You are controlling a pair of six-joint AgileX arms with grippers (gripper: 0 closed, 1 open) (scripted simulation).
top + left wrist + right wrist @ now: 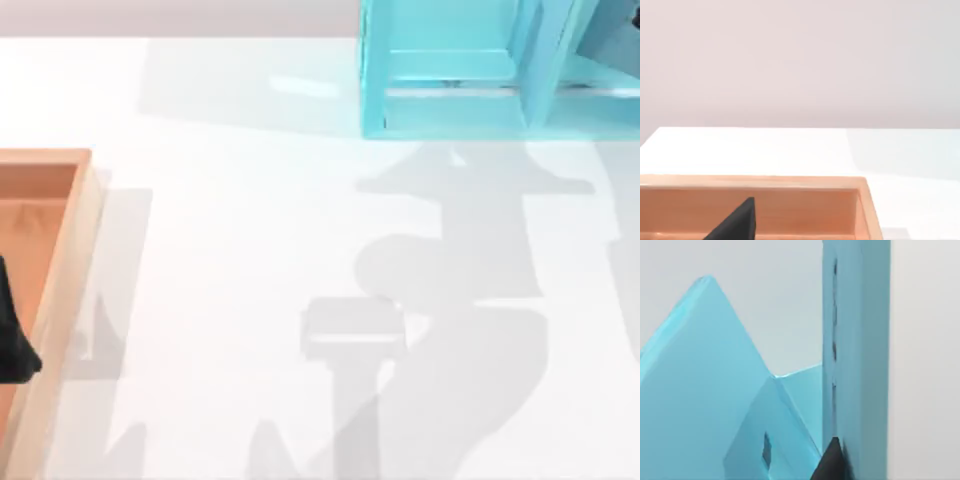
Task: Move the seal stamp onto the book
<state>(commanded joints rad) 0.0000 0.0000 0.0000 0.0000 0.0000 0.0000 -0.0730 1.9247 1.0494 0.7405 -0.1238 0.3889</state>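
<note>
— Two grippers; where is each?
— Left gripper (14,335) hangs over the wooden tray (62,260), whose far wall (790,210) rises just beyond its dark tip (737,224). Past that wall the white table (230,280) runs on.
— Is it apart or together?
— I cannot tell; too little of it is in sight.
— And the right gripper?
— Right gripper (830,462) sits close against the light-blue shelf unit (855,365), an upright panel just beside its tip and slanted panels (695,390) ahead of it. Again I cannot tell whether it is apart or together.
— Where are the seal stamp and the book relative to either gripper?
— That I cannot tell.
</note>
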